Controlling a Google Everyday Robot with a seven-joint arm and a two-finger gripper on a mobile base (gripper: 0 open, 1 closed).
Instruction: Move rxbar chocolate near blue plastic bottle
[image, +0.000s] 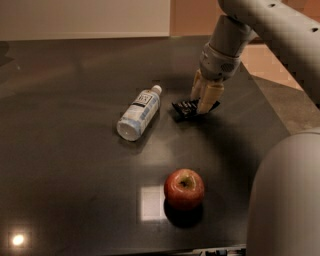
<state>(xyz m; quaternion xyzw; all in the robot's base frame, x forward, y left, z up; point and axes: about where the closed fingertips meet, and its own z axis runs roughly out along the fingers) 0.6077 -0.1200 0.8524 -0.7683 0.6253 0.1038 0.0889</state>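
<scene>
Landmark: the blue plastic bottle (139, 113) is seen lying on its side on the dark table (70, 170). Its white cap is turned toward the far right and its base toward the near left. A dark patch is shown on the pale label at the cap end.

Rxbar chocolate (183, 107): the small black bar is found just to the right of the bottle's cap end, near it but apart from it, with a strip of bare table left between. It is tilted, and its left part is left uncovered.

Gripper (199, 105): it is placed right of the bottle, directly over the right end of the bar. It is pointed down at the table, and its pale fingers (210, 95) are closed on the bar, one on each side.

Arm (227, 45): it is seen reaching down to the gripper from the upper right, beyond the bottle.

Red apple (184, 188): it is set upright well nearer the camera than the bottle and to its right, well apart from both bottle and bar.

Robot body (287, 200): a rounded grey mass is seen far right of the bottle, at the near corner.
</scene>
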